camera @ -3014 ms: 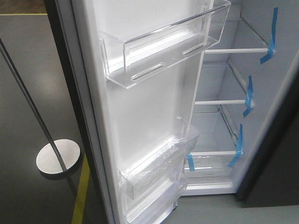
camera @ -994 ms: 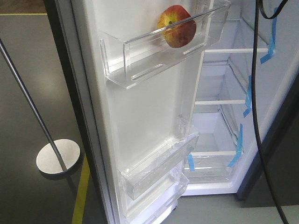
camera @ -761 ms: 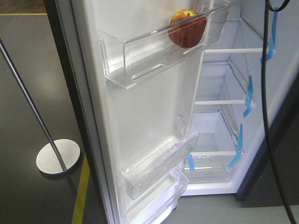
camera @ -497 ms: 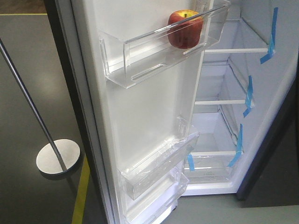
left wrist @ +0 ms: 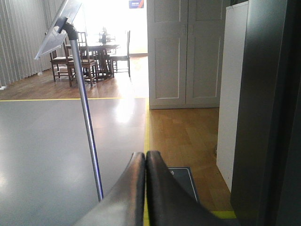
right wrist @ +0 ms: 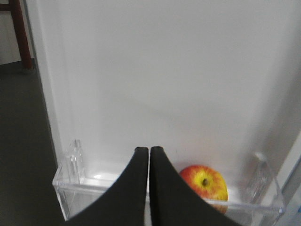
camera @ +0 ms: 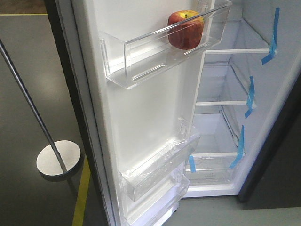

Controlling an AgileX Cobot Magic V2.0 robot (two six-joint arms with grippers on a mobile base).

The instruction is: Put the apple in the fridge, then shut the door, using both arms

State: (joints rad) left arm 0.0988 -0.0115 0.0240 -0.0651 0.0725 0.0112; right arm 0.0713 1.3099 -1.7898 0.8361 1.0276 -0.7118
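Observation:
The apple [camera: 186,29], red with yellow patches, sits in the upper clear bin [camera: 136,66] on the white inner lining of the open door [camera: 141,113]. The fridge [camera: 225,122] interior, white with shelves and blue tape strips, is open to the right. In the right wrist view my right gripper [right wrist: 149,150] is shut and holds nothing. It hangs above and in front of the bin [right wrist: 70,183], with the apple [right wrist: 205,181] just to its right. My left gripper [left wrist: 145,155] is shut and empty, well above the floor. Neither arm shows in the front view.
A slim metal pole [camera: 33,108] on a round base [camera: 59,157] stands left of the door, also seen as the pole [left wrist: 87,122] just left of my left gripper. A dark grey panel [left wrist: 268,117] fills that view's right edge. A yellow floor line [camera: 82,197] runs below.
The bin was empty three seconds ago. Then the apple appeared in it, shifted right and settled. The black cable that hung at the right has left the front view.

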